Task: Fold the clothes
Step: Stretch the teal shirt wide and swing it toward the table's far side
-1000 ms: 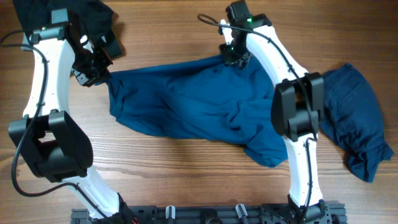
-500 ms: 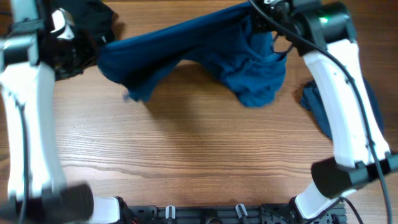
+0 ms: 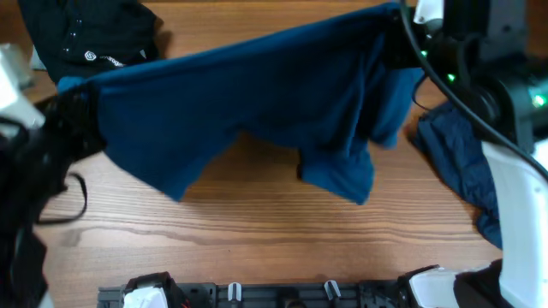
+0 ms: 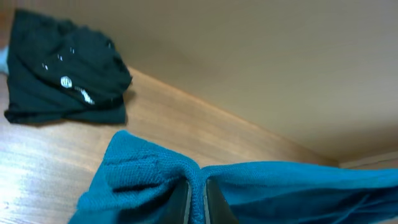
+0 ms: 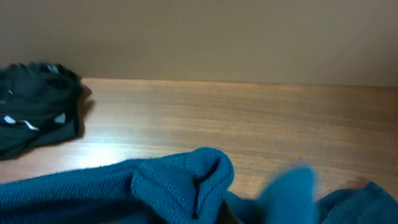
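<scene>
Now lifted off the surface (image 3: 257,231), the mid-blue T-shirt (image 3: 257,103) hangs stretched between the left claw (image 4: 198,200) and right claw (image 3: 404,47), both pinched shut on its edge, seemingly ready to spread flat

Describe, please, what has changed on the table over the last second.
The left gripper and the right gripper raised the mid-blue T-shirt off the table; it now hangs stretched between them, their grip unchanged. The black garment and the darker blue garment stayed put.
</scene>
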Robot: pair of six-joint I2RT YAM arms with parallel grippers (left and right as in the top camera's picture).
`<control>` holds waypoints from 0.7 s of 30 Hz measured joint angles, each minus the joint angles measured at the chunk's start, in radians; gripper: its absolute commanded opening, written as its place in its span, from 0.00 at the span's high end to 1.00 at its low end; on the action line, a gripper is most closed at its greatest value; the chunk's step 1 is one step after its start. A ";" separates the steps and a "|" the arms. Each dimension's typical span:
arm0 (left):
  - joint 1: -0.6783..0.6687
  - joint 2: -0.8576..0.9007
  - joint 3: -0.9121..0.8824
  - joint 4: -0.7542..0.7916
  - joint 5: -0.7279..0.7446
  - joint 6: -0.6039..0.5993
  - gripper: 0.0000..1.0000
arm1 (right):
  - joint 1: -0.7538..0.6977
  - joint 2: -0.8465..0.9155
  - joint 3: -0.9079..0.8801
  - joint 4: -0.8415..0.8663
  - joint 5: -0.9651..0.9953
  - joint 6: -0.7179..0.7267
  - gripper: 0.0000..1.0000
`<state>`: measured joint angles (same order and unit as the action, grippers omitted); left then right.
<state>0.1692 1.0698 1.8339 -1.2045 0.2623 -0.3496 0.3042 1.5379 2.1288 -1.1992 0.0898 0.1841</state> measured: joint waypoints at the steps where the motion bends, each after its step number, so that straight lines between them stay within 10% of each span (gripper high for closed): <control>1: 0.000 -0.014 0.000 -0.001 -0.002 0.000 0.96 | 0.000 -0.014 0.000 -0.004 0.000 0.005 0.96; 21: 0.000 -0.088 0.348 -0.254 -0.002 0.000 0.96 | 0.000 -0.323 0.112 -0.210 -0.031 0.145 0.96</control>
<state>0.1692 0.9817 2.1822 -1.4590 0.2604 -0.3496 0.3042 1.2148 2.2410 -1.4094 0.0589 0.3286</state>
